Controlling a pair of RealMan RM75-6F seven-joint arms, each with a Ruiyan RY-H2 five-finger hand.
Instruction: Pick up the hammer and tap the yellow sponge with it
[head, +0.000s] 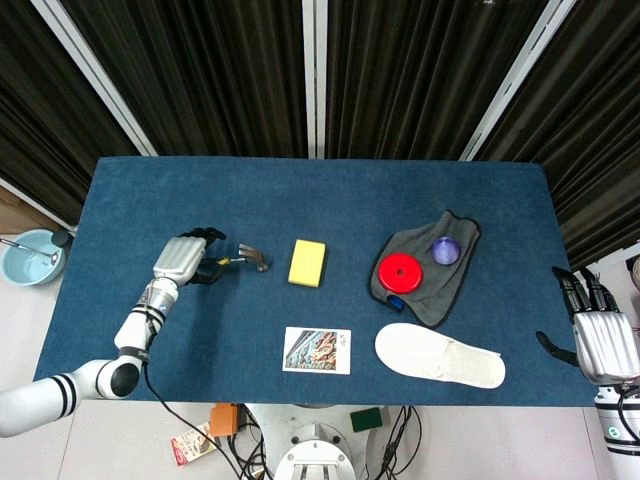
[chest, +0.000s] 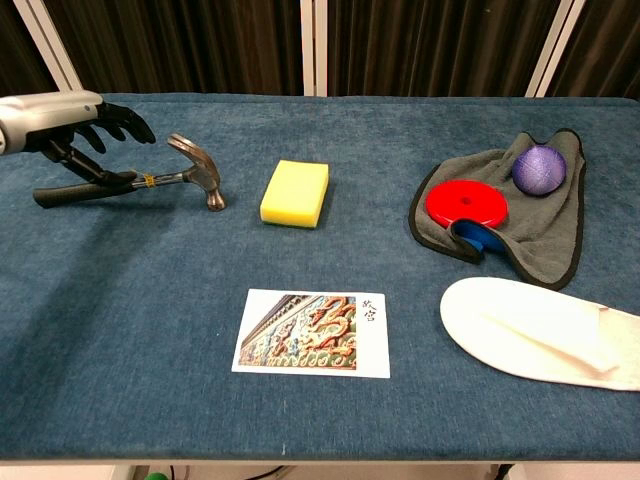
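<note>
The left hand (chest: 60, 122) has its fingers (chest: 90, 175) open at the hammer (chest: 150, 180) handle, its head pointing toward the yellow sponge (chest: 295, 193) nearby.

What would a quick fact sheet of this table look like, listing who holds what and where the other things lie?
left hand: fingers open at the hammer's handle, head resting on the table
right hand: off the table's right edge, holding nothing, fingers apart
yellow sponge: flat on the blue table, just right of the hammer head, untouched
grey cloth: far right, with a red disc and purple ball on it
postcard: near front edge
white slipper: front right
</note>
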